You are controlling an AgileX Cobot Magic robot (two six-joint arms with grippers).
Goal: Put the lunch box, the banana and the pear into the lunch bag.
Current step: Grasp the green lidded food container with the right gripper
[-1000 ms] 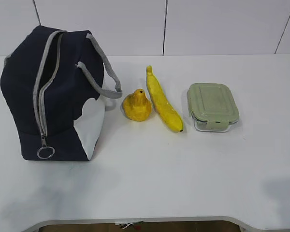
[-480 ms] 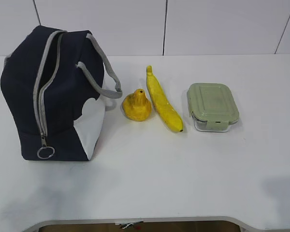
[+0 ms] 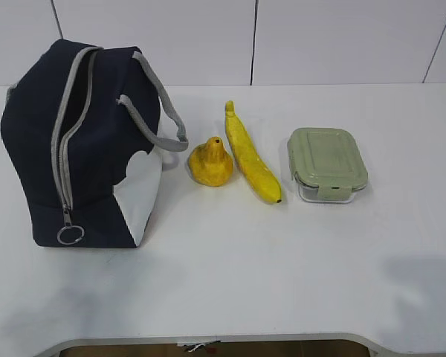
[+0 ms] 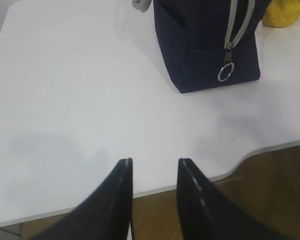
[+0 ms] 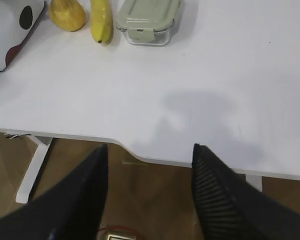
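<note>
Desk (image 3: 230, 282) carries everything: lunch bag (image 3: 82, 149) upright at left with its zipper open, banana (image 3: 251, 156) between the pear (image 3: 210, 163) and lunch box (image 3: 327, 163). Left end effector (image 4: 154, 167) and right end effector (image 5: 150, 152) hang spread apart, empty, near the front edge.

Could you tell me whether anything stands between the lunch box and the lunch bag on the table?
Yes. The banana and the pear lie side by side between the lunch box and the lunch bag. The bag's zipper also looks open, with its ring pull near the bottom.
</note>
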